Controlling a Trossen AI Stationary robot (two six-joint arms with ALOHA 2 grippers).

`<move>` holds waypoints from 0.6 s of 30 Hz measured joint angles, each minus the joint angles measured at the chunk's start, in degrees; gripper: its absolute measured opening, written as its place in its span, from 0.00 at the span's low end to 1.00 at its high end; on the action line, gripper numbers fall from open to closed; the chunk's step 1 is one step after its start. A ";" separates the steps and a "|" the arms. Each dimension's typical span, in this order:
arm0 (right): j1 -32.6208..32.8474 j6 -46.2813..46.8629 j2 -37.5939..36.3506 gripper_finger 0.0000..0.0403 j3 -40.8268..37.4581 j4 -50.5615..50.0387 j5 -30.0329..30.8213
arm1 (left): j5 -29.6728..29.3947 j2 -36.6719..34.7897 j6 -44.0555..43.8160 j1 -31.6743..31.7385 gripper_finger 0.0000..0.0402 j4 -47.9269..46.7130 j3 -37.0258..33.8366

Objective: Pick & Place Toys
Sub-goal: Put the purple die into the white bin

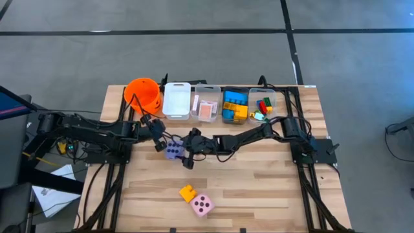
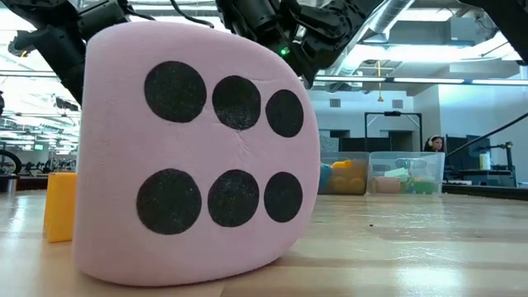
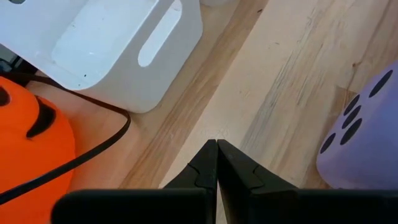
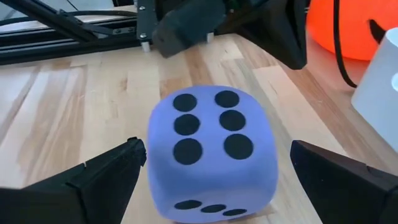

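The purple die [image 4: 211,152] sits left of the worktop [image 1: 259,188] centre, between the spread fingers of the right hand [image 1: 183,154] (not yet touched). The left hand [image 3: 216,163], pressed together, hovers just at its ten o'clock.

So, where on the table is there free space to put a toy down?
The bare wood right of the pink die and orange brick, toward the table's right edge, is free, and also the near left corner. It is crowded around the purple die, between the shut left gripper and open right gripper, and along the far row of bins.
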 joint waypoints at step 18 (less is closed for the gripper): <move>-0.52 0.39 -0.11 0.99 0.00 -2.45 -3.82 | 0.04 -0.02 -0.04 0.00 0.00 -0.04 0.00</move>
